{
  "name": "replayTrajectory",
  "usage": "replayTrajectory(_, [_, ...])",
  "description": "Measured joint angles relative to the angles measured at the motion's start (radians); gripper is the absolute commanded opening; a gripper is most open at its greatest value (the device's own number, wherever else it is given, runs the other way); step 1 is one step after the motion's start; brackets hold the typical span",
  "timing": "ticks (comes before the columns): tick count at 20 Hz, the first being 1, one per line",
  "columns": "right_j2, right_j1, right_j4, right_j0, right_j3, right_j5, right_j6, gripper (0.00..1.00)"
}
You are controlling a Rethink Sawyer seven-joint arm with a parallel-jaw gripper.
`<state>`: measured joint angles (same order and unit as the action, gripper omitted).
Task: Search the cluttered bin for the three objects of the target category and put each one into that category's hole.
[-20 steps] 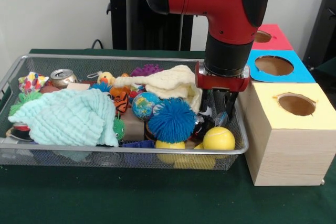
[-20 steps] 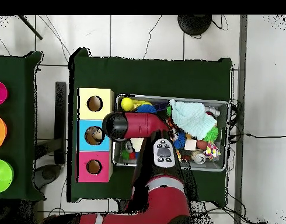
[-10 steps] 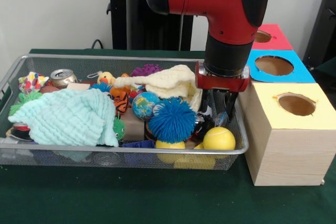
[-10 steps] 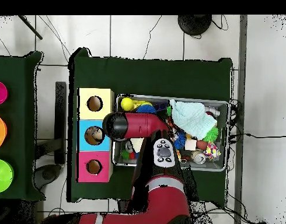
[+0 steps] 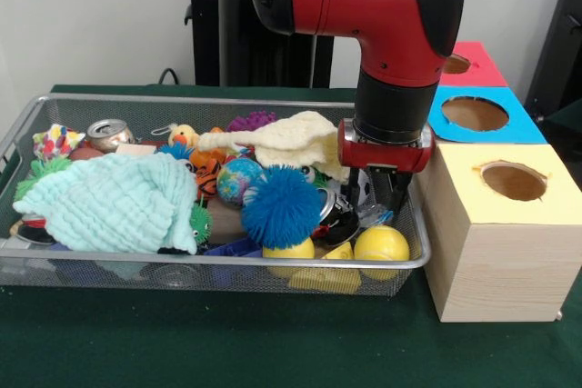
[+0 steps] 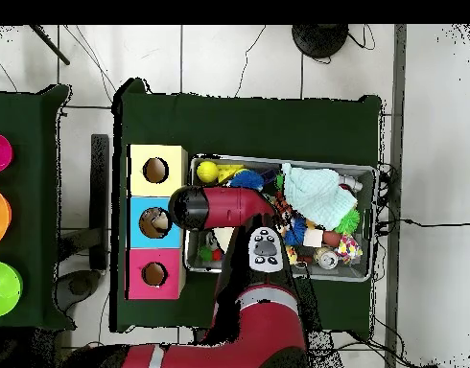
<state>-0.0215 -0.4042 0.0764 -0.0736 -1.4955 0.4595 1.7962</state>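
Observation:
The wire mesh bin (image 5: 227, 262) is full of toys and cloths; it also shows in the overhead view (image 6: 374, 173). My gripper (image 5: 387, 204) is down inside the bin's right end, among the clutter beside the box wall. A small pale see-through wrinkly bit (image 5: 372, 215) shows right at the gripper; I cannot tell whether it is held. No other see-through plastic object shows plainly. The blue-surround hole (image 5: 475, 114) is the middle one of the boxes to the right of the bin, and it also shows in the overhead view (image 6: 154, 222). In that view the arm hides the gripper.
A yellow-surround hole (image 5: 514, 180) is nearest and a red-surround hole (image 5: 455, 63) is farthest. In the bin lie a mint cloth (image 5: 118, 203), a cream cloth (image 5: 291, 138), a blue pom-pom (image 5: 282, 207), a yellow ball (image 5: 380, 244) and a metal can (image 5: 109, 133).
My gripper has sunk lower into the bin's right end. The blue pom-pom, globe ball and mint cloth have shifted left.

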Motion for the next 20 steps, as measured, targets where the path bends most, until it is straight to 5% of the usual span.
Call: replayTrajectory(20, [-0.006, -0.007, 0.000, 0.005, -0.023, -0.045, 0.000, 1.00])
